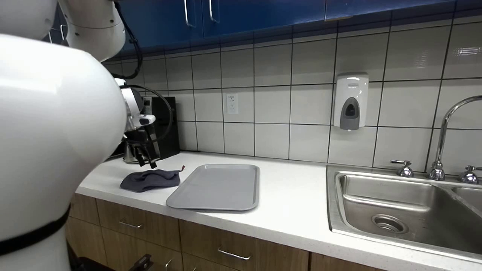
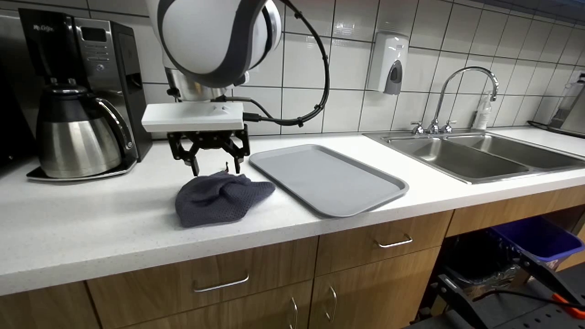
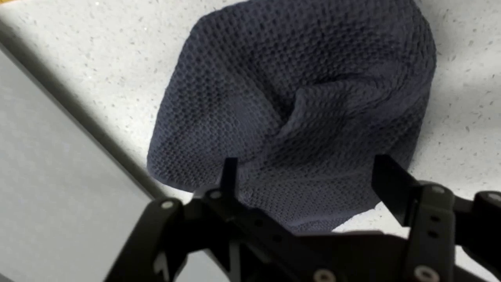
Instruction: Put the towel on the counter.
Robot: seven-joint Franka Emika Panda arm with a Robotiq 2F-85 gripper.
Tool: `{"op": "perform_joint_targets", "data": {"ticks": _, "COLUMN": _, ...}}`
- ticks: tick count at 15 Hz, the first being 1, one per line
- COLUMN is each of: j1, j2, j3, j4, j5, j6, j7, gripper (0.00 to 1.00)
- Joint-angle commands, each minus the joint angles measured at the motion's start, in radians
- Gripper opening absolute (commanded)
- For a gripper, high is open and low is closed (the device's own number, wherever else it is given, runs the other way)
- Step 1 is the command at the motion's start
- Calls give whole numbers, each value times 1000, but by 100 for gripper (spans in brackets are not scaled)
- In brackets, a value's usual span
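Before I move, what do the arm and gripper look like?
The arm is white and rounded, with dark grey trim; in an exterior view, a black band crosses its lower part. A black cable loops down to a white block. The gripper is black, with angular linkages, two slim fingers and pale round screw heads. I can make out no lettering.

Bright counter (image 1: pixel 293 192); glare on tiles (image 1: pixel 465 51), shadow beside tray (image 3: pixel 58 184)
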Motion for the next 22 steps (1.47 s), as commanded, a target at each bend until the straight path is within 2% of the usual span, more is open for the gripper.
{"op": "perform_joint_targets", "data": {"ticks": 1, "j1": -13, "j2": -38, "j3": -3, "j4": -16, "j5": 13, "j6": 16, "j7": 2, "gripper": 100}}
{"op": "perform_joint_targets", "data": {"ticks": 6, "j1": -68, "j2": -106, "j3": 12, "j4": -79, "j5": 34, "j6": 59, "j7": -69, "gripper": 100}}
{"op": "perform_joint_targets", "data": {"ticks": 12, "j1": -158, "j2": -223, "j3": 43, "j4": -211, "j5": 65, "j6": 128, "j7": -184, "gripper": 100}}
{"op": "perform_joint_targets", "data": {"ticks": 22, "j1": -309, "j2": -452, "j3": 86, "j4": -446, "j5": 288, "j6": 175, "j7": -509, "gripper": 100}}
